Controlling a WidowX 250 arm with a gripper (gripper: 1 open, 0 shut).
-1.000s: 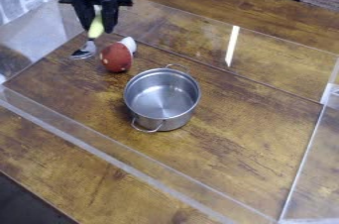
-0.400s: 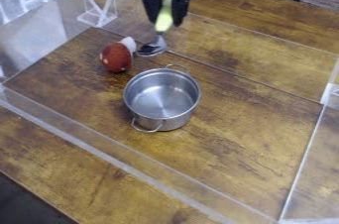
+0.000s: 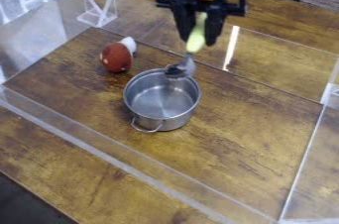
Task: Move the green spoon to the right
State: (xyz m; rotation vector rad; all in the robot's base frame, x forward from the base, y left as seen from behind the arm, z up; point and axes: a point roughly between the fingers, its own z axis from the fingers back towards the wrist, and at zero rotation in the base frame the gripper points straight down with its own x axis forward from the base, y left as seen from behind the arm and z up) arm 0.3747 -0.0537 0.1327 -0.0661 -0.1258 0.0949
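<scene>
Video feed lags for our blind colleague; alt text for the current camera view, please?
Tool holds the green spoon, bowl down, by the steel pot's far rim; the red-and-white object sits left on the wooden table.

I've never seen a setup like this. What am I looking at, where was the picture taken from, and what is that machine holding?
The dark shape at the top is the end of a single robot arm, seen from a fixed-looking camera that looks down on a wooden table. The arm ends in a pincer, which is closed on the green spoon. Its yellow-green handle is up in the pincer, and its shiny metal bowl hangs down near the rim of the steel pot; whether the two touch, I can't tell. To the left of the pot in the picture lies a rounded red-and-white object. Clear see-through panels stand around the work area.
</scene>
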